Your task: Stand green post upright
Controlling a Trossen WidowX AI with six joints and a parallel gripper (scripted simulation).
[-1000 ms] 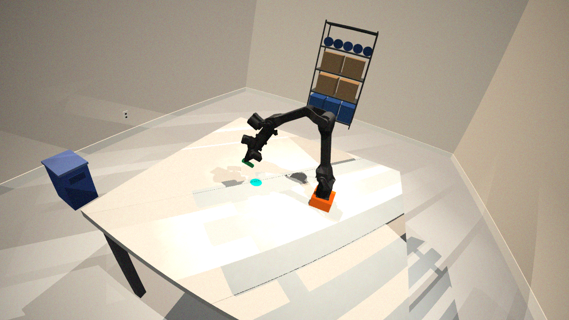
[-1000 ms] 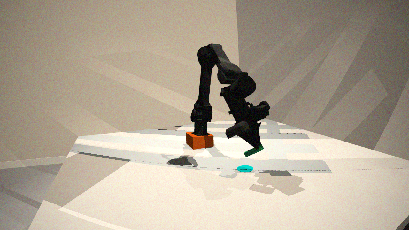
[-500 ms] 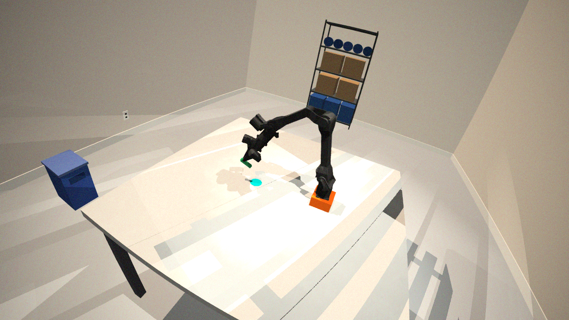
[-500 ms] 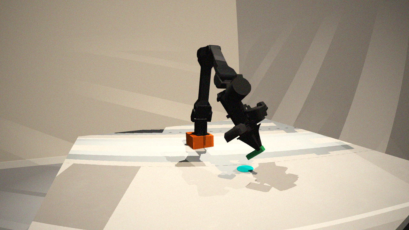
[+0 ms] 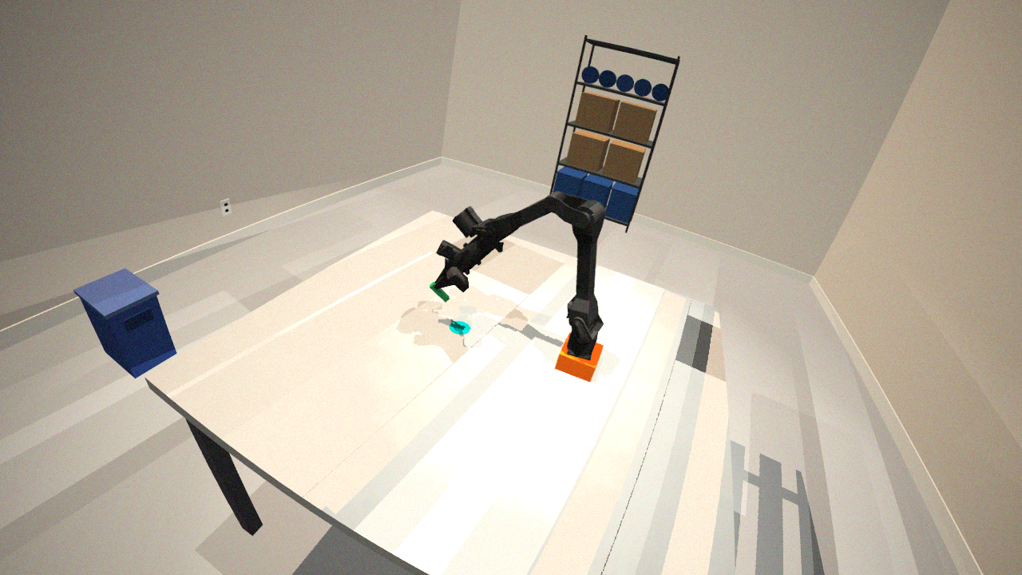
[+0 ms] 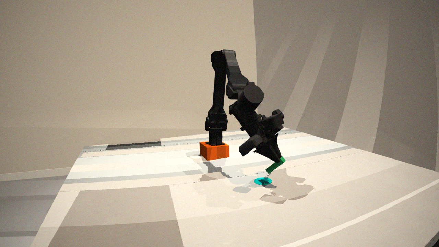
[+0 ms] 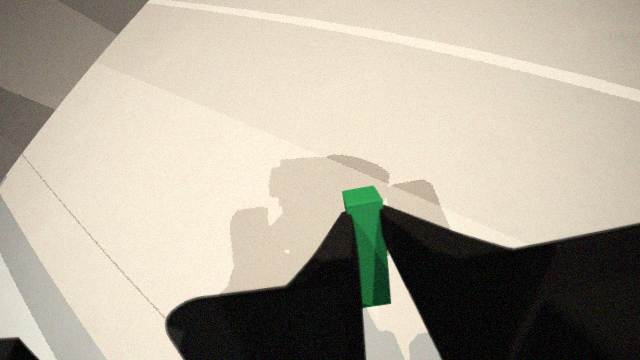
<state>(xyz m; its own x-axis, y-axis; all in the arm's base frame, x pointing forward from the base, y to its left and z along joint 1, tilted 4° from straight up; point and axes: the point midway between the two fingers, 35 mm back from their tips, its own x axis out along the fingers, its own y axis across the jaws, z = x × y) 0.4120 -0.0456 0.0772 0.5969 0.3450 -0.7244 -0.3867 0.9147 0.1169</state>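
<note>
The green post (image 5: 440, 293) (image 6: 275, 165) (image 7: 370, 250) is held in the air, tilted, with its lower end sloping down toward the cyan circle. My gripper (image 5: 436, 286) (image 6: 280, 161) (image 7: 364, 217) is shut on the post near its upper end, with a finger on each side of it in the wrist view. The cyan circle (image 5: 465, 328) (image 6: 257, 181) lies flat on the table, below the post, with a shadow across it. The circle is not seen in the wrist view.
The arm's orange base block (image 5: 575, 366) (image 6: 214, 152) stands on the table (image 5: 321, 400) (image 6: 214, 227). A blue bin (image 5: 136, 328) stands beyond the table's left corner in the top view. A shelf rack (image 5: 614, 128) with boxes stands at the back. Shadows of the arm cross the table.
</note>
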